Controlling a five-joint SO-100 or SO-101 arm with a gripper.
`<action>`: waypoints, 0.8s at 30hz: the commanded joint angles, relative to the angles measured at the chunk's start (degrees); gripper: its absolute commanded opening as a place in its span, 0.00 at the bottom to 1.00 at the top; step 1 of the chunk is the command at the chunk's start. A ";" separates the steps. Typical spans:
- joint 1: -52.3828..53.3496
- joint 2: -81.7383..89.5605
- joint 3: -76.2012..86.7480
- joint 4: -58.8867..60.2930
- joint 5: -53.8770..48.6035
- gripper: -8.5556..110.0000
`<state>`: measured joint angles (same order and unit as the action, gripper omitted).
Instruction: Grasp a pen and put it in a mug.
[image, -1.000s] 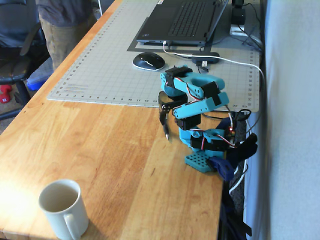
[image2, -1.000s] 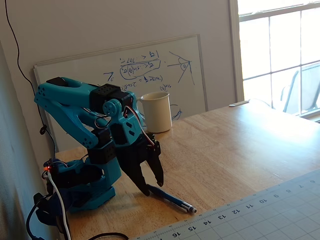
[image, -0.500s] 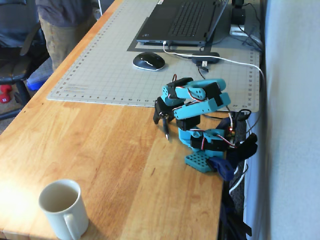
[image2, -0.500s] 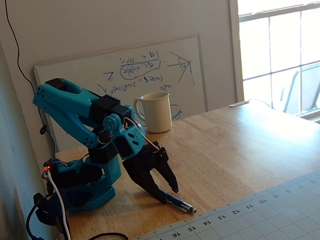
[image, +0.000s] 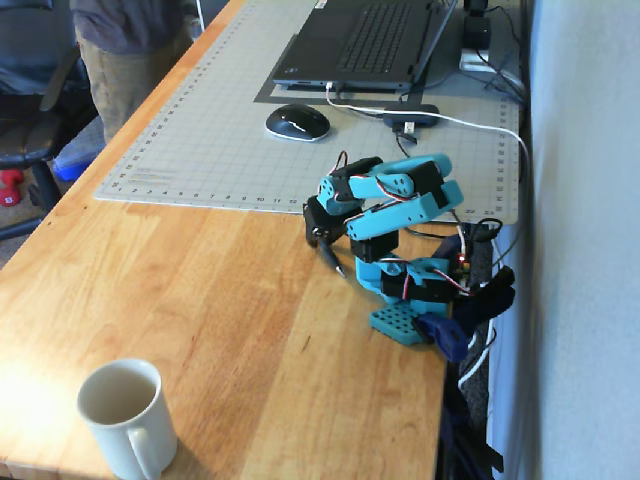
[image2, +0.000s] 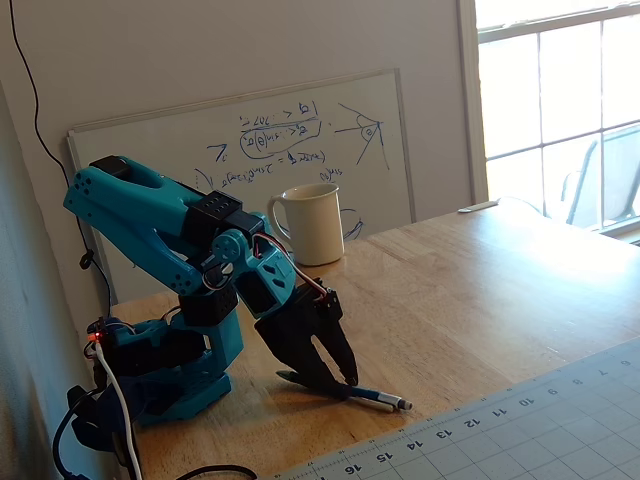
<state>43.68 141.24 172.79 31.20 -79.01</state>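
Black gripper (image2: 335, 378) is reaching down onto pen (image2: 375, 397), fingers straddling its middle, can't tell if clenched; pen is lying flat, tip pointing left, mug (image2: 312, 223) far behind.

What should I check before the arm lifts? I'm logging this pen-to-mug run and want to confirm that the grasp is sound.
1. Gripper down at the pen: ok, the fingers straddle it on the table.
2. Fingers closed on the pen: cannot tell; contact is hidden.
3. Grasp point: ok, it looks near the middle, with the pen sticking out on both sides.
4. Mug upright, mouth open: ok.
5. Path to the mug: ok, bare wood lies between them.
6. Mouse and laptop out of the way: ok, on the mat behind.
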 joint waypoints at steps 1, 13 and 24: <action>-0.62 0.88 -0.44 -0.70 0.44 0.07; -20.57 8.26 -8.53 -0.70 0.44 0.07; -38.94 19.42 -16.44 -1.85 -0.26 0.07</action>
<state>8.61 157.94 163.04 31.20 -79.01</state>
